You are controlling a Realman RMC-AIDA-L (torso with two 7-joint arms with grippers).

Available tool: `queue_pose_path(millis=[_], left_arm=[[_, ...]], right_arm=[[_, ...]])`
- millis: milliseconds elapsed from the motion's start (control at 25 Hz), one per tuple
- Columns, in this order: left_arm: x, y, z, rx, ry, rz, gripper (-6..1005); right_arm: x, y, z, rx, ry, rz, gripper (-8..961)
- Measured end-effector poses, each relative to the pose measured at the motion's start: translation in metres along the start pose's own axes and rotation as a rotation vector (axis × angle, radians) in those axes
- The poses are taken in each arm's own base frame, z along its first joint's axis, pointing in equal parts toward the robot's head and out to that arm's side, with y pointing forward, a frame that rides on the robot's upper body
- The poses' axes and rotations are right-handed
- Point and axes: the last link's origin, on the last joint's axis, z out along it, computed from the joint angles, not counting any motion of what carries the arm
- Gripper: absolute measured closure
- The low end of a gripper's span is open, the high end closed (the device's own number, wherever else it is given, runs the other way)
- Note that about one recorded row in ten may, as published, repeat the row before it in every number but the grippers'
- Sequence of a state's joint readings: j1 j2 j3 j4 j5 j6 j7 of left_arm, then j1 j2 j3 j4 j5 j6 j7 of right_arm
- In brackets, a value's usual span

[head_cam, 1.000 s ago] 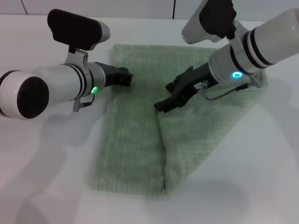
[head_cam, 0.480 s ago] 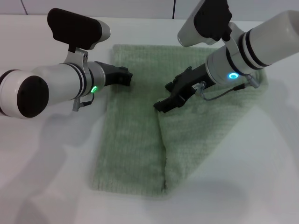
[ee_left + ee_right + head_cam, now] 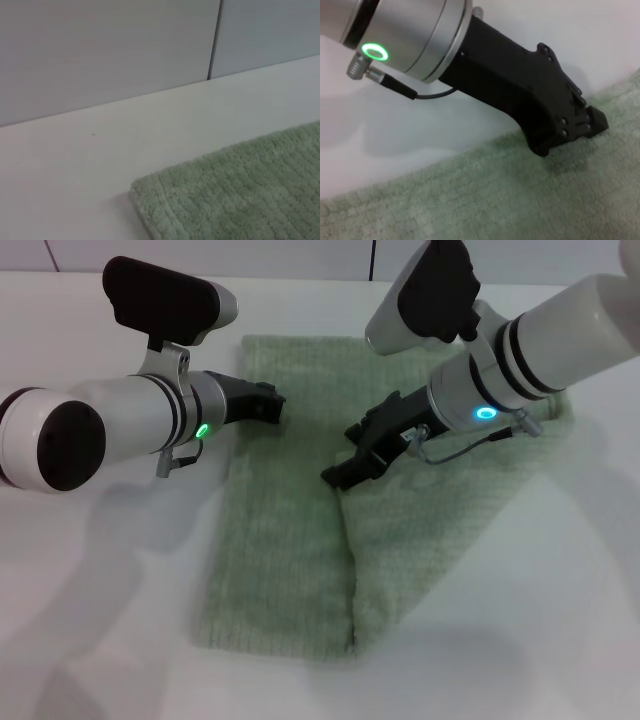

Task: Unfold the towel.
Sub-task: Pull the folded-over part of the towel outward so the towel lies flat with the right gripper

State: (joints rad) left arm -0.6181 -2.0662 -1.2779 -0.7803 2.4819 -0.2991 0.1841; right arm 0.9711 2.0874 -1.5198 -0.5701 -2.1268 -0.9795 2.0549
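The towel (image 3: 300, 540) is lying flat on the white tabletop (image 3: 100, 620), still partly folded. Its right-hand portion is doubled over, so there's a visible fold edge running down the middle toward the near hem, and the single layer on the left side sits a bit lower than the folded flap. The far edge of the towel runs close to the grey wall panels (image 3: 100, 50) at the back of the tabletop.

The left tool (image 3: 268, 406) is down at the towel's far left edge, tip right at the cloth and looking like it's touching it. From the right wrist view you can see that same left tool (image 3: 580, 125) pressed down where towel meets bare tabletop, but honestly can't tell whether its fingers are apart or together. The left wrist camera only shows a rounded corner of the towel (image 3: 235, 195), with bare tabletop (image 3: 75, 165) and the grey wall panels beyond it.

The right tool (image 3: 345, 465) comes in from the towel's far right side, reaching across the doubled-over part, with its tip right at the top of that middle fold edge, low over the cloth. It isn't gripping anything and its fingers are apart, though it's just a dark shape from the head view.
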Motion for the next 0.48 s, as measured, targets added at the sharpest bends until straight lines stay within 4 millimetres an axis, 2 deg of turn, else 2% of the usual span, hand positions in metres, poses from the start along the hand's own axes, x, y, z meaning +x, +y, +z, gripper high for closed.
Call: queue_pose_path(millis=[480], left_arm=[[-0.001, 0.0, -0.0006, 0.0, 0.001, -0.003, 1000]], right_arm=[[0.0001, 0.0011, 0.0011, -0.001, 0.002, -0.004, 239]])
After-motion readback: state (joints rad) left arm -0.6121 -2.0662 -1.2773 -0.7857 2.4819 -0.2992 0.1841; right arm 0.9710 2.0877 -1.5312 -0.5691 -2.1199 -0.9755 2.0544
